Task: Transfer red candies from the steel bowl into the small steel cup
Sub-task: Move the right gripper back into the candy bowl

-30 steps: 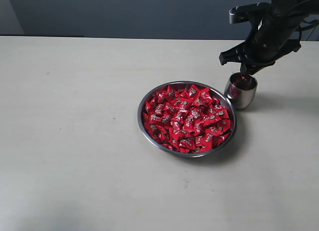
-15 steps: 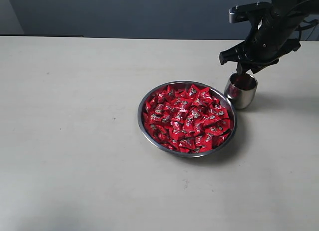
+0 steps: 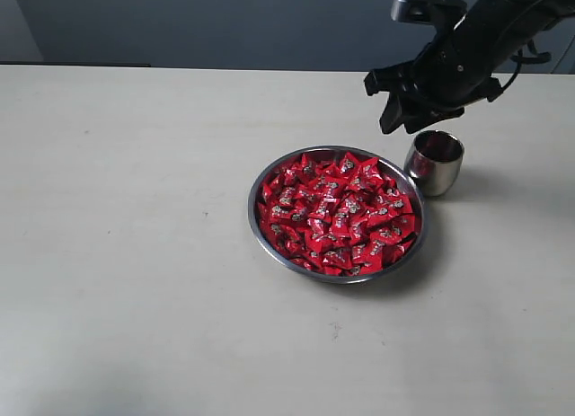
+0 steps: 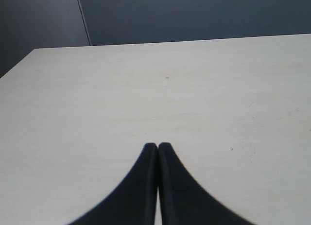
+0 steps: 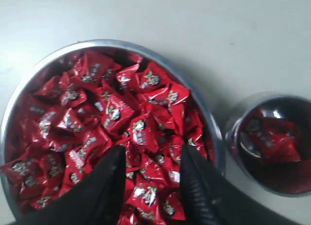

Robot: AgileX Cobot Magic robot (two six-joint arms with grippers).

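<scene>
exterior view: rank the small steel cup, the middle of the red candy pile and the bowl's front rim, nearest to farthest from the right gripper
Measured from the right gripper:
1. small steel cup, just below it and to the right in this view.
2. middle of the red candies, lower left, in the bowl.
3. front rim of the steel bowl, the side towards the camera.

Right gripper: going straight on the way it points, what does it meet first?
Most likely the red candies in the steel bowl, on the side near the small steel cup; they show between the fingers of the open right gripper. Depth is unclear.
</scene>
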